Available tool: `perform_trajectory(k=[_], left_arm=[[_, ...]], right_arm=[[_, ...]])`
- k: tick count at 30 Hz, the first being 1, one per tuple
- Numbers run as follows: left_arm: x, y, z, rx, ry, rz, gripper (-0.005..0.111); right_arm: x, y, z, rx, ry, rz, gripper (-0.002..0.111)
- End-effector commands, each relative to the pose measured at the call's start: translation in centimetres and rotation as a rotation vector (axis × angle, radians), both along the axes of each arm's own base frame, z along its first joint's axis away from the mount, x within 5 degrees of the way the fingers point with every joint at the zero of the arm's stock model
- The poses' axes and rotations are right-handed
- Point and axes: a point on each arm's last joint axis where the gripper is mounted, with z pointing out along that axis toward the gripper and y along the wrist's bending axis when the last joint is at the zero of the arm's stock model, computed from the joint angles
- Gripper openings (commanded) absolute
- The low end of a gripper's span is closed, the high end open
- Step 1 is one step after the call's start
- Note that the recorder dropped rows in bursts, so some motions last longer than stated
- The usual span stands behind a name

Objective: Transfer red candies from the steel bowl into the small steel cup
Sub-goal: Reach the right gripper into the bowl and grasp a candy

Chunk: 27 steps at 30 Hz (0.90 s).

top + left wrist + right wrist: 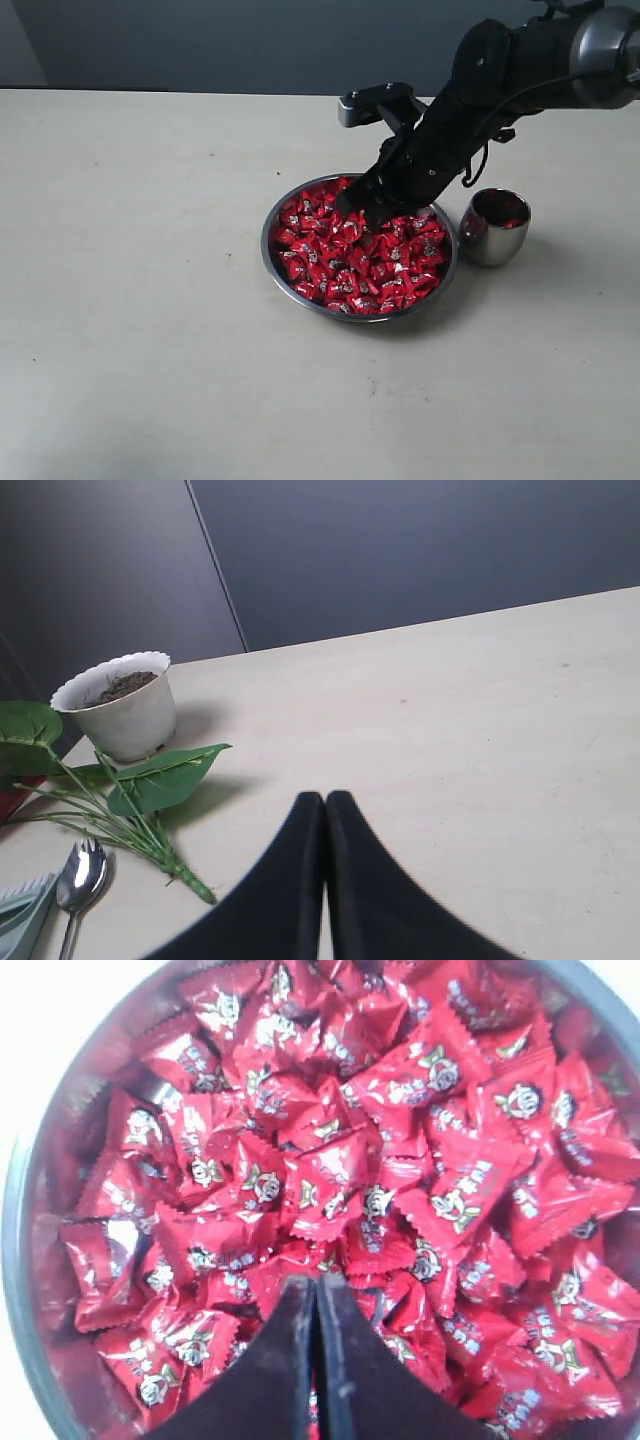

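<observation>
The steel bowl [266, 243] sits mid-table, heaped with red candies [345, 262]. My right gripper [366, 210] hangs just over the heap's far side, its arm reaching in from the upper right. In the right wrist view the right gripper [315, 1282] is shut, tips together just above the red candies [420, 1150], with nothing seen between them; the bowl's rim [14, 1260] curves round. The small steel cup [492, 243] stands just right of the bowl, with red showing inside. My left gripper [324, 798] is shut and empty over bare table, out of the exterior view.
The left wrist view holds a white pot of soil [120, 708], a leafy green stem [150, 785], a steel spoon [80, 872] and a pale green item [22, 912] at the frame's edge. A dark wall backs the beige table [150, 350].
</observation>
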Motion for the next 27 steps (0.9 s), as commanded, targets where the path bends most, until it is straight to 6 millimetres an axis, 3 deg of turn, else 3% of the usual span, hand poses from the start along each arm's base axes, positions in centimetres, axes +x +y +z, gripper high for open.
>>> perform_trajectory(k=[1,6,9,22,25,27], left_arm=[[0.0,0.0,0.0,0.004,-0.011,-0.004,0.000],[0.0,0.0,0.0,0.004,-0.011,-0.004,0.000],[0.0,0.0,0.0,0.004,-0.011,-0.004,0.000],[0.0,0.0,0.0,0.004,-0.011,-0.004,0.000],[0.0,0.0,0.0,0.004,-0.011,-0.004,0.000],[0.0,0.0,0.0,0.004,-0.011,-0.004,0.000]], right_arm=[[-0.2,0.0,0.6,-0.001,-0.005,0.009,0.003],[-0.1,0.2,-0.8,0.003,0.043,-0.009,0.037],[0.0,0.4,-1.9,0.004,0.080,-0.022,0.045],[0.4,1.0,-5.7,0.009,0.162,-0.088,0.043],[0.4,1.2,-5.8,0.028,0.182,-0.107,0.025],[0.4,1.2,-5.8,0.031,0.184,-0.109,0.005]])
